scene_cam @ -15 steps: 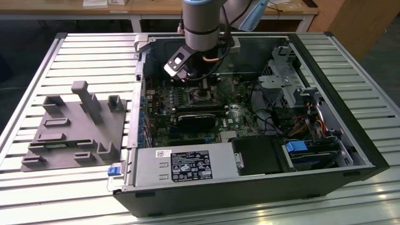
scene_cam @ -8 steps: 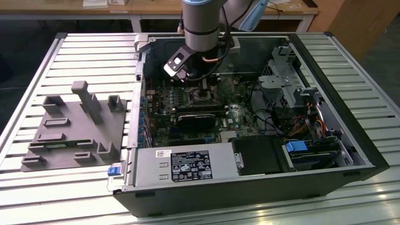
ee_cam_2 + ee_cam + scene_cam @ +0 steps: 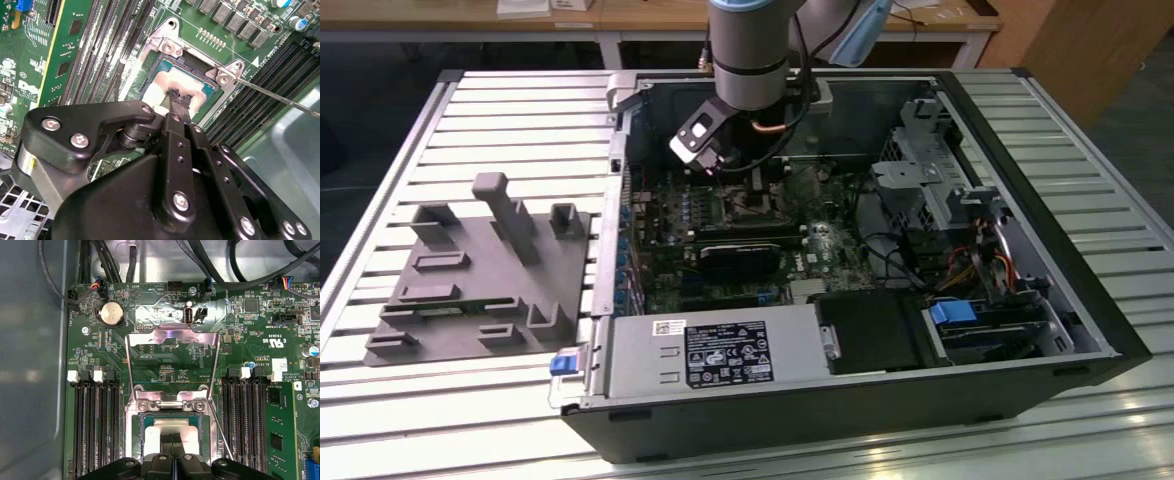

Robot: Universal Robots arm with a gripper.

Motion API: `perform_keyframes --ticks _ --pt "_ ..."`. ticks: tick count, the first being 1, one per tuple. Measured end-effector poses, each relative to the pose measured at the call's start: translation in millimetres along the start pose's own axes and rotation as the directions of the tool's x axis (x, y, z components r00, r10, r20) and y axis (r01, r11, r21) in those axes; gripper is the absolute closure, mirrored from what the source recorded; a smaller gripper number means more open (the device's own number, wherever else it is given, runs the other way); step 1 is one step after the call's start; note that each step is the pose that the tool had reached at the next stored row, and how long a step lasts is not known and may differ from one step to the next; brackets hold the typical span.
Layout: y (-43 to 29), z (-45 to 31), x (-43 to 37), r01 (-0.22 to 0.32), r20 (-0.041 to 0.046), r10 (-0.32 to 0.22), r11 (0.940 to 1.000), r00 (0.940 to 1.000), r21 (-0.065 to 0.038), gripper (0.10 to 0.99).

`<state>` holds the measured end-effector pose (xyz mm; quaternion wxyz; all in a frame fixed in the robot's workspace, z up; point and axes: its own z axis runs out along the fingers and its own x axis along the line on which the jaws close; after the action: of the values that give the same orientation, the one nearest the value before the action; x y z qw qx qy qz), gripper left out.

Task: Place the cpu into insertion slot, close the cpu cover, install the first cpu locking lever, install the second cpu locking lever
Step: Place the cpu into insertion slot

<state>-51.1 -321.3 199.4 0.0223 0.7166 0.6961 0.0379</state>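
Gripper: the gripper hung in the upper middle of the exterior view, lowered into the open computer case over the motherboard.
Fingers: the fingers were pressed together with nothing clamped between them, their tips down on the chip's top in both wrist views.
Cpu: the cpu lay flat in the insertion slot, silver side up.
Cpu cover: the cpu cover was swung open, clear of the slot.
Lever: a thin metal lever slanted free beside the slot, unlatched.
Surroundings: the case rested on a slatted table; a grey fixture sat at the exterior view's left.
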Motion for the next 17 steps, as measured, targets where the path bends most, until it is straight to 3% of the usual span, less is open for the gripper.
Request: perform_keyframes --ticks 6,17 --pt "0.9 -11.6 0.2 0.000 0.0008 0.000 1.0000 1.0000 0.001 0.980" --pt "3.9 -46.8 1.0 0.000 0.0007 0.000 1.0000 1.0000 0.000 0.980"
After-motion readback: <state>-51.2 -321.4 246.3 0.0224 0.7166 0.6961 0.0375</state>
